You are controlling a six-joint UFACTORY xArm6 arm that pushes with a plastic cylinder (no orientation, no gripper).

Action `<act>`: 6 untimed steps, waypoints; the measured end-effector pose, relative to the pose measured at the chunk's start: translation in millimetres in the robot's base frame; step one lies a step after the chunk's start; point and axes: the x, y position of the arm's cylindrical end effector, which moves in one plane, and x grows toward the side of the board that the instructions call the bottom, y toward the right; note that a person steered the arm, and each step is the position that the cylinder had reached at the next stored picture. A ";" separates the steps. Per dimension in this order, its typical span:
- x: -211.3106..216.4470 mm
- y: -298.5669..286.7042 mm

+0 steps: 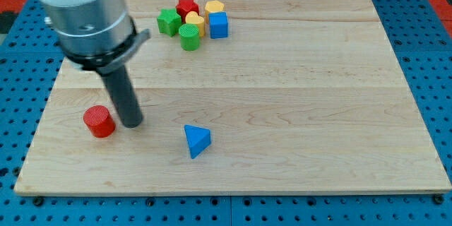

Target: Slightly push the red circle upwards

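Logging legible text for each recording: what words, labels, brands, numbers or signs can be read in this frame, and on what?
None: no readable text on the wooden board, the blocks, the blue pegboard or the arm's grey housing. My tip stands just right of the red circle, also unmarked.

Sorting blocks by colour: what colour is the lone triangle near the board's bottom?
Blue: the triangle, clearest in the camera view.

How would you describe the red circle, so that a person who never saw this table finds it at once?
Start at the wooden board and go to its lower part at the view's left, far from the cluster of blocks at the top. The red circle stands there, just to the left of my tip. It is round and alone; the other red block, the red star, sits in the cluster.
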 end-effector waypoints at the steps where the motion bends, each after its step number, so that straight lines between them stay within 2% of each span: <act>1: 0.0 -40.7; 2: 4.4 -39.2; 3: 30.0 -21.1; 4: 63.9 -39.5; 5: 27.2 -76.7; 6: -14.0 -35.1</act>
